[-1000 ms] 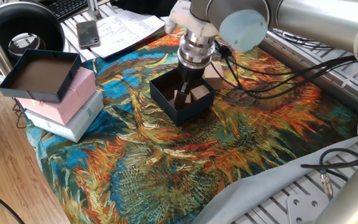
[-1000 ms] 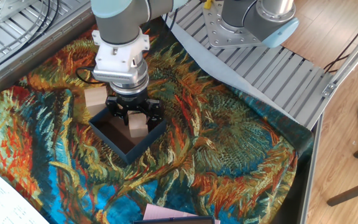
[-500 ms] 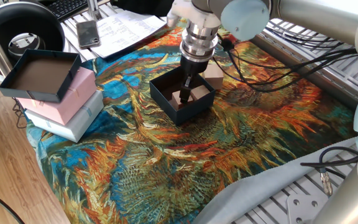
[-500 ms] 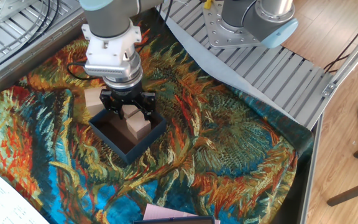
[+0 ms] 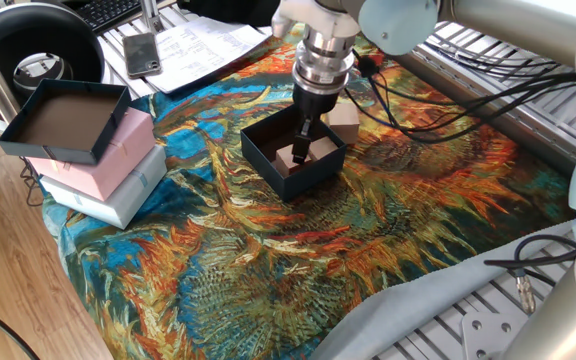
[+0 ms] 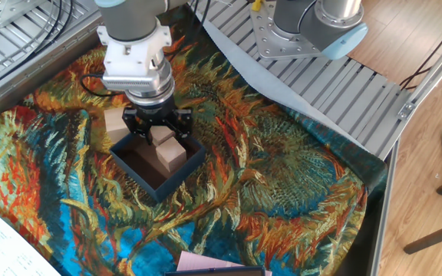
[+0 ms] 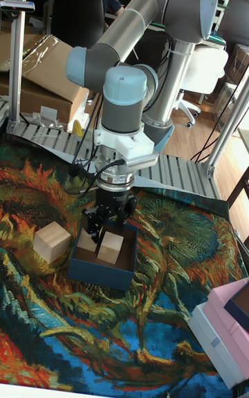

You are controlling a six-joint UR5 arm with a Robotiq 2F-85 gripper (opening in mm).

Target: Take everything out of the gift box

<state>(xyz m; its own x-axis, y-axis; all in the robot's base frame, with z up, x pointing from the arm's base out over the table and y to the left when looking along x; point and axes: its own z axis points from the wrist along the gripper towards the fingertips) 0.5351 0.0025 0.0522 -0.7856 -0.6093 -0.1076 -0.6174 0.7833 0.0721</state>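
Gift box (image 6: 158, 167) on patterned cloth (image 6: 282, 184), two cubes inside.
Gripper (image 7: 99, 229) lowered in, fingers spread above front cube; third cube (image 7: 52, 242) outside.

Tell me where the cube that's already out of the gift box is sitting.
The wooden cube rests on the patterned cloth just outside the gift box, at its left wall in the tall fixed view, beside the gripper.
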